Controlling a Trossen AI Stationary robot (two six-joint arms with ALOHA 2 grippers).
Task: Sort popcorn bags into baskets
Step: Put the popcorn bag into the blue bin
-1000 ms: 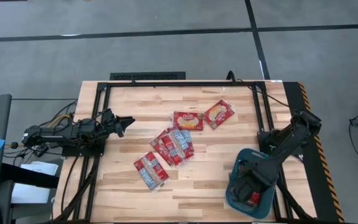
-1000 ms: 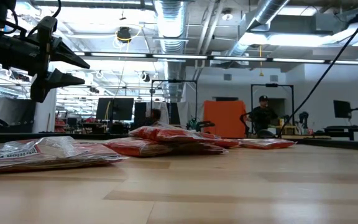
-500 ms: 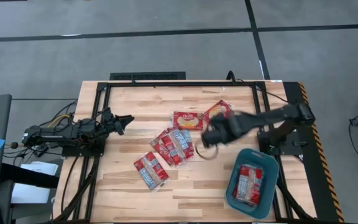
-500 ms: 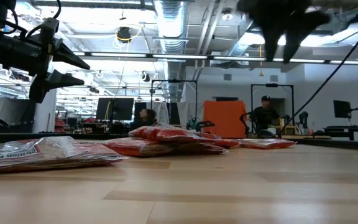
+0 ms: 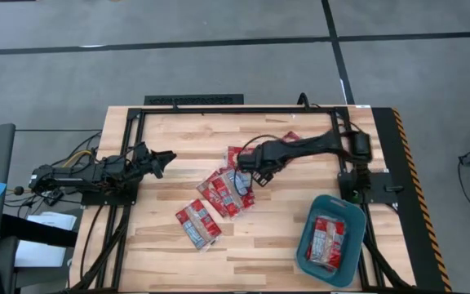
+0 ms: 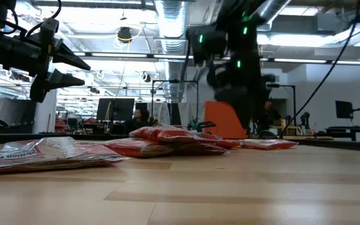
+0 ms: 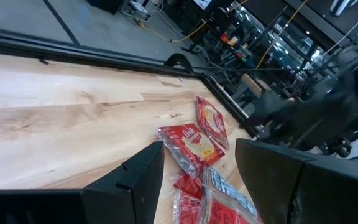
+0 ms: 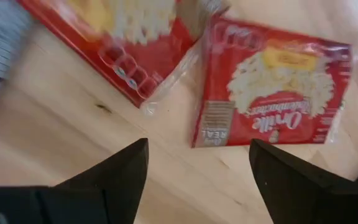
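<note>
**Right end effector over the loose popcorn bags**

The right end effector [image 5: 254, 166] is reaching across the tabletop [image 5: 178, 135] with its fingers spread and pinching nothing, hovering above the popcorn bags [image 5: 228, 189] lying near the middle. One bag [image 5: 327, 240] is lying flat inside the teal basket [image 5: 303, 251] at the near right corner. Another [image 5: 197, 222] is lying apart, nearer the front edge. The left end effector [image 5: 163, 161] is waiting, spread, at the left edge.
</note>
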